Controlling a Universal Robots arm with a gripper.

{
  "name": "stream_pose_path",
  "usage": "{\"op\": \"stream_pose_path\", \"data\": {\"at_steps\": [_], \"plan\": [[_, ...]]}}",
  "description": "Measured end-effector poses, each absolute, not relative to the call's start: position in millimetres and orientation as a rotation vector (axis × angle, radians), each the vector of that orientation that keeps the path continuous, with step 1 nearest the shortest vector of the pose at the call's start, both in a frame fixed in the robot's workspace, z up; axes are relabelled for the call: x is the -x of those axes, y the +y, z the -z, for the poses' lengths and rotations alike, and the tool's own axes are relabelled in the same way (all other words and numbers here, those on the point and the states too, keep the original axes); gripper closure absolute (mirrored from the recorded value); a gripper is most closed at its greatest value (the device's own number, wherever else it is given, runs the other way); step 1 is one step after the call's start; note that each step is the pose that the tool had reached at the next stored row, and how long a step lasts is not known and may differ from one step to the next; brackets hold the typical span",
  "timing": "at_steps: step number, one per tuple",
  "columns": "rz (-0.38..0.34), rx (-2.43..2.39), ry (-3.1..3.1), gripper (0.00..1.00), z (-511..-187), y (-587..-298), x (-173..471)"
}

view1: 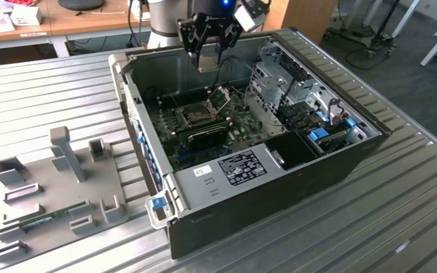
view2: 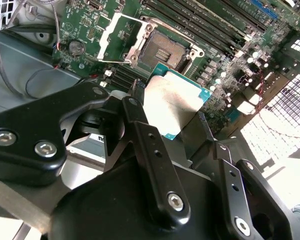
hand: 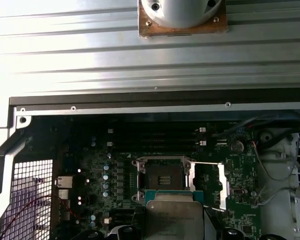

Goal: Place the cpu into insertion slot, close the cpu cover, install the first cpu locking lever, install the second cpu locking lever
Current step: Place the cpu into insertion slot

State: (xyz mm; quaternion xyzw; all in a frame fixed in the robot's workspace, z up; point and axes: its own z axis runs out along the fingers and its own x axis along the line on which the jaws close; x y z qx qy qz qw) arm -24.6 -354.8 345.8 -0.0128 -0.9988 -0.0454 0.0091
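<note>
Grey-topped cpu (view2: 175,100) sits clamped in the gripper (view2: 168,114) above the insertion slot (view2: 165,51) — a tilted seating could bend pins.

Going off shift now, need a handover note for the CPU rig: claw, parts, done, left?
Claw: shut on the cpu, held over the open computer case.
Insertion slot: empty, with the cpu above it and not seated.
Cpu cover: swung open beside the slot.
Done: cpu is in the grasp.
Left: seat the cpu, close the cover, install both locking levers.
</note>
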Motion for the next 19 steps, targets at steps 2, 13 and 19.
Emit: {"op": "stream_pose_path", "data": {"at_steps": [2,13,19], "plan": [[0.141,0.04,-3.12,0.46,-345.5,-354.8,24.6],[0.142,0.04,-3.12,0.46,-341.9,-354.8,24.6],[0.142,0.04,-3.12,0.46,-332.2,-354.8,24.6]]}}
